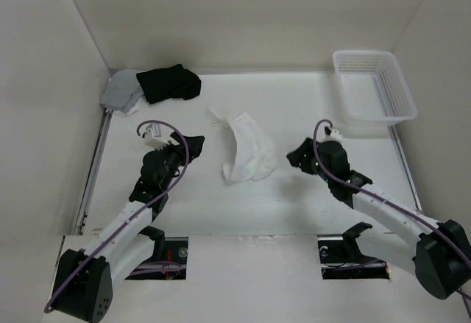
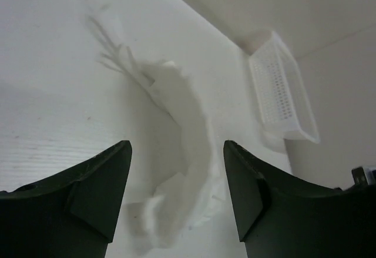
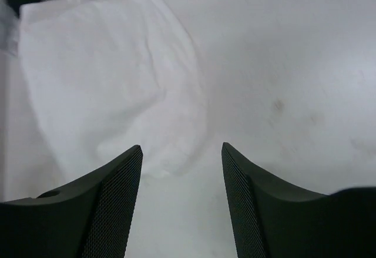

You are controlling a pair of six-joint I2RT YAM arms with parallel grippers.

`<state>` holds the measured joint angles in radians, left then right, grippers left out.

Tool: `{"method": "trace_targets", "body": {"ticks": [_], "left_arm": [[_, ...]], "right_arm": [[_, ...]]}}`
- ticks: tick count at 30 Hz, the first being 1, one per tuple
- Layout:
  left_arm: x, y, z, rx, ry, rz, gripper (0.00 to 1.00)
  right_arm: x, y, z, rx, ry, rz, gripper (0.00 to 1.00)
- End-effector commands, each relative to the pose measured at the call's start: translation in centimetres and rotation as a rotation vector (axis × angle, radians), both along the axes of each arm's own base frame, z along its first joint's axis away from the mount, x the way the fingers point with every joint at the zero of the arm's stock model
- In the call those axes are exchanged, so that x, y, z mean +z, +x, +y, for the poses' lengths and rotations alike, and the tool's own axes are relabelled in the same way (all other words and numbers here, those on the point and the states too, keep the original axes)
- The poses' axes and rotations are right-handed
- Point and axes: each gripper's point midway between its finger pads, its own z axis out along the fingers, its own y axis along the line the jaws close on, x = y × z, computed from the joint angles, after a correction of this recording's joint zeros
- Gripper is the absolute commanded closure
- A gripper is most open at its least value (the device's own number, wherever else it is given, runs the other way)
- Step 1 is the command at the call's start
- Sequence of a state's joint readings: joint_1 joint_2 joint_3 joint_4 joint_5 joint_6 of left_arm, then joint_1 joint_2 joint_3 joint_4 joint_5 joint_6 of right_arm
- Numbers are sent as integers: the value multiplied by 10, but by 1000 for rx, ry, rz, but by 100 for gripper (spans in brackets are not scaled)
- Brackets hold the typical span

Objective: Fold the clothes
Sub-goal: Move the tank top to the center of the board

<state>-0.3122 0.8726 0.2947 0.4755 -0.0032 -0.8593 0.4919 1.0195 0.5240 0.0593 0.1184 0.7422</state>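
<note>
White table (image 1: 221,213) with a crumpled white camisole (image 1: 246,154) lying at its centre, between the two arms. The left gripper (image 1: 194,146) sits near its left side, the right gripper (image 1: 296,155) near its right, both with jaws spread apart, empty, clear of the fabric

Brightly, evenly lit from above. Softly shadowed on the tabletop (image 1: 294,205). Washed out around the clothes (image 1: 249,155), white on white. Blurred up close in both wrist views.
</note>
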Motion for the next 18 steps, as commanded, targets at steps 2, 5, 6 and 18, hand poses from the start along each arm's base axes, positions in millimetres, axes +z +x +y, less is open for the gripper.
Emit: {"method": "trace_targets", "body": {"ticks": [2, 5, 6, 18], "left_arm": [[-66, -26, 20, 47, 229, 198, 37], [-83, -40, 9, 7, 267, 246, 43], [-86, -44, 4, -6, 280, 260, 45], [-122, -56, -51, -149, 471, 295, 49]], "right_arm": [[6, -12, -2, -44, 94, -68, 57], [-21, -20, 4, -3, 65, 0, 80], [-27, -22, 9, 16, 54, 18, 82], [-57, -45, 94, 264, -99, 57, 61]]}}
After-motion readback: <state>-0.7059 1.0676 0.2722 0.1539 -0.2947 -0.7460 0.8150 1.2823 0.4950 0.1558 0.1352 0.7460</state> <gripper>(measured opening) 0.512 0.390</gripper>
